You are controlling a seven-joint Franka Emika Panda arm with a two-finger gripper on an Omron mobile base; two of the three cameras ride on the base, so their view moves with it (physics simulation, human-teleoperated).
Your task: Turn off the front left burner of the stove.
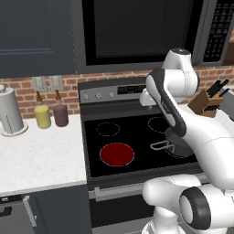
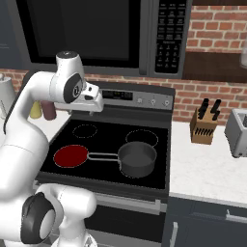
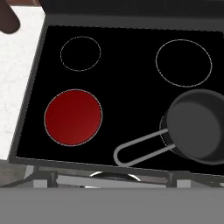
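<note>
The front left burner [image 1: 117, 154] [image 2: 71, 156] [image 3: 73, 117] glows solid red on the black glass top of the stove [image 1: 137, 132] [image 2: 108, 140] [image 3: 127, 87]. Behind the top runs the steel back panel [image 1: 98, 95] [image 2: 144, 100] with small knobs and a display. My gripper [image 2: 92, 103] [image 1: 146, 98] hangs high over the front of the cooktop, well away from that panel, looking down. Its fingertips are hidden, so open or shut is unclear. It holds nothing that I can see.
A dark saucepan [image 2: 137, 159] [image 3: 197, 124] sits on the front right zone, its handle pointing toward the red burner. A knife block [image 2: 205, 123] and toaster [image 2: 239, 132] stand on the right counter. Two bottles [image 1: 42, 116] and a paper towel roll [image 1: 10, 112] stand left. A microwave [image 2: 96, 29] hangs overhead.
</note>
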